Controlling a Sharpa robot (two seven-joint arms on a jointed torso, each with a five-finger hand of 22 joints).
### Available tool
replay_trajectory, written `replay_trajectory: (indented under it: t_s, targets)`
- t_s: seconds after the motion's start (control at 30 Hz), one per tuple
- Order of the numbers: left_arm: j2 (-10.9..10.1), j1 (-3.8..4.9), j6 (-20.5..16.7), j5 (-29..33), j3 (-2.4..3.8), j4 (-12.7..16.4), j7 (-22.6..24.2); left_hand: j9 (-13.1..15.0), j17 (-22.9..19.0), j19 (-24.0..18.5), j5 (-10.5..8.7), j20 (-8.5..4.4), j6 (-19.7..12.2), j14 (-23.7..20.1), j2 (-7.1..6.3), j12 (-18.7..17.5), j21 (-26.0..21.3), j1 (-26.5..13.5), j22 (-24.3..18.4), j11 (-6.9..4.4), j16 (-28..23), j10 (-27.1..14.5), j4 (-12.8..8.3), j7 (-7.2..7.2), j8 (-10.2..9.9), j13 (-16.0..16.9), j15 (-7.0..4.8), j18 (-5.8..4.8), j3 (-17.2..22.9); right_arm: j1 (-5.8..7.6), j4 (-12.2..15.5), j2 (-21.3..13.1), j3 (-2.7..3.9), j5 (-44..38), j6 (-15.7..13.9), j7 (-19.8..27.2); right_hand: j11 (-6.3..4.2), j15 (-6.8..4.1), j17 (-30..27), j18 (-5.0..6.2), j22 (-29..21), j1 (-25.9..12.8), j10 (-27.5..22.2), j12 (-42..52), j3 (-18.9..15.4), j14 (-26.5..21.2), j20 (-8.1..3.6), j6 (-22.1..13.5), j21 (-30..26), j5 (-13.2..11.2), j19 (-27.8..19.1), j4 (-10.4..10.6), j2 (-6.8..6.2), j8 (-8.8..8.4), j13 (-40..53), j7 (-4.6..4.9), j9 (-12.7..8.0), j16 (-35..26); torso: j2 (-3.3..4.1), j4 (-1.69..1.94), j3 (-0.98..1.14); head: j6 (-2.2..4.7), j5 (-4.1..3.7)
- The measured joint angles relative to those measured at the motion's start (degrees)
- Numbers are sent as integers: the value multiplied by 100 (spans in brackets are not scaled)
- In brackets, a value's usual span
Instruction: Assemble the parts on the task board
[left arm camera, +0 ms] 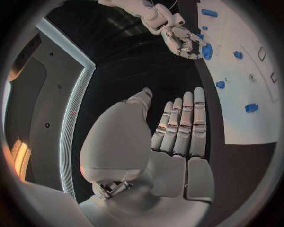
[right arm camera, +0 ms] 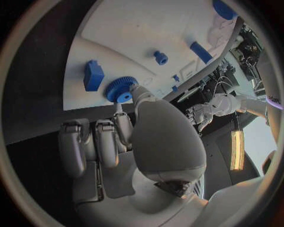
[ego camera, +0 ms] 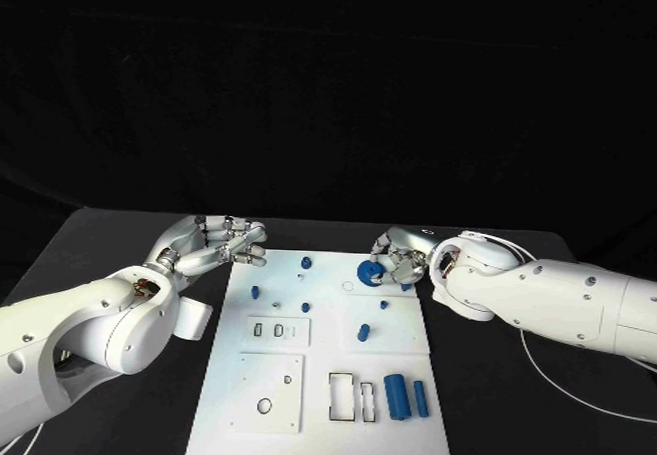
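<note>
Blue gear (ego camera: 370, 273) touches right hand's fingers (ego camera: 399, 262).

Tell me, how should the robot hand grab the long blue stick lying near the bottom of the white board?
Probably around the middle of the long blue stick, coming straight down from above, fingers on its two long sides. It lies flat on the task board, with a shorter blue piece close beside it, so the ends give less to hold.
</note>
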Motion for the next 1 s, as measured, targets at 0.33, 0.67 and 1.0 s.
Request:
replay_trajectory:
  t_s: [0.33, 0.67, 1.0]
  targets:
    - [-10, 0, 8, 0, 0, -3, -3, 0, 2, 0, 0, 0, 0, 0, 0, 0, 0, 0, 0, 0, 0, 0, 0, 0, 0, 0, 0, 0, 0, -10, 12, 46, -12, -145, -130, -65, -116, 0, -1, -132, -1, 310, 438, 491, 419, 0, 0, 470, 206, -211, 0, -97, 159, 62, -1, -78, -44, 55, -2, 0, -1, -19, 3]
    - [-24, 0, 25, 30, 0, -15, -9, 0, 7, 0, 0, 0, 0, 0, 0, 0, 0, 0, 0, 0, 0, 0, 0, 0, 0, 0, 0, 0, 0, -55, 271, 16, -28, -600, -603, -129, -167, -45, -1, -132, 4, 364, 488, 548, 589, -1, -45, 538, 205, -100, 1, -128, 105, 103, -1, -26, -40, 55, -3, 0, 0, -44, 17]
    - [-46, 0, 33, 71, 0, -37, -16, 1, 8, 0, 0, 0, 0, 1, 0, 0, 0, 0, 1, 0, 0, 0, 0, 0, 0, 0, 0, -1, 0, -67, 660, 25, -27, -1329, -1085, -259, -187, -84, -2, -131, 3, 301, 508, 569, 630, 1, -45, 569, 205, -101, 1, -88, 41, 135, -2, -11, -37, 55, -4, 0, 1, -27, 44]
